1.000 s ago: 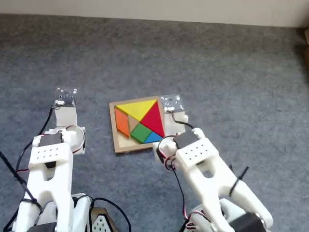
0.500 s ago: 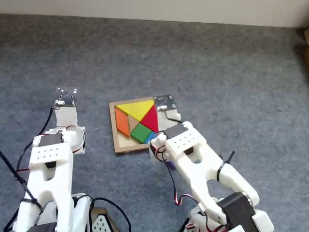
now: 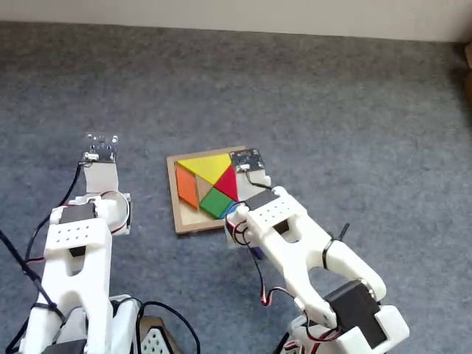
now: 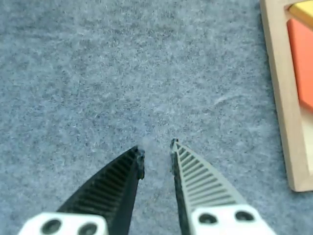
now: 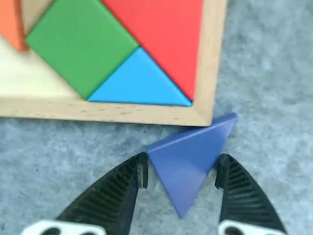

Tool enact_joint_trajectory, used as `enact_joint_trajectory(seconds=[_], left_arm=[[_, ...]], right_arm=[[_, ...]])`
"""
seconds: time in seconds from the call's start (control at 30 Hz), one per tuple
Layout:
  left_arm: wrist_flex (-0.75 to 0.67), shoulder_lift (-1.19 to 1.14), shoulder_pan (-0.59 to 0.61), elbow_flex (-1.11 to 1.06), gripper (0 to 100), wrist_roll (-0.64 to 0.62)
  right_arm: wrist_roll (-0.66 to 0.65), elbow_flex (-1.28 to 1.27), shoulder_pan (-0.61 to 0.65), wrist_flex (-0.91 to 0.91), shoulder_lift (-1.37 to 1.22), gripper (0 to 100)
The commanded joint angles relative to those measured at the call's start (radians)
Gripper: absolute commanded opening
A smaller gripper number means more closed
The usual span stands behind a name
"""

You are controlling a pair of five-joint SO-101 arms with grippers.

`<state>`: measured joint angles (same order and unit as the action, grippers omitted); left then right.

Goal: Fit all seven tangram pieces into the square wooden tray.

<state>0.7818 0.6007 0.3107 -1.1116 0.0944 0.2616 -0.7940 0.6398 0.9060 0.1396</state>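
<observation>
While beside the tray [image 5: 210, 58], blue triangle [image 5: 188, 156] inside parted right claw [image 5: 182, 165].

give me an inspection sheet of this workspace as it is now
surface: grey carpet, flat.
job's things: tray holds yellow, red, orange, green and light blue pieces; part of its floor is bare. The blue triangle lies on the carpet at the tray's corner.
clutter: nothing seen.
pincers: right pincer open, one finger on each side of the blue triangle. Left pincer empty over the carpet beside the tray, fingers a narrow gap apart.
cables: wires run along both arms, clear of the tray.
surroundings: pale wall at the far edge.
</observation>
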Motion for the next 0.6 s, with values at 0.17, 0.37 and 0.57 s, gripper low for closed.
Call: enact_joint_trajectory(seconds=[0.17,0.37,0.57], left_arm=[[-0.014,0.028,0.016,0.002,11,-0.002],[-0.014,0.028,0.016,0.002,11,-0.002],[-0.014,0.028,0.016,0.002,11,-0.002]], right_arm=[[0.008,0.056,-0.035,-0.09,0.005,22.8],[0.008,0.05,-0.038,-0.124,-0.002,22.8],[0.066,0.048,-0.038,-0.165,-0.002,22.8]])
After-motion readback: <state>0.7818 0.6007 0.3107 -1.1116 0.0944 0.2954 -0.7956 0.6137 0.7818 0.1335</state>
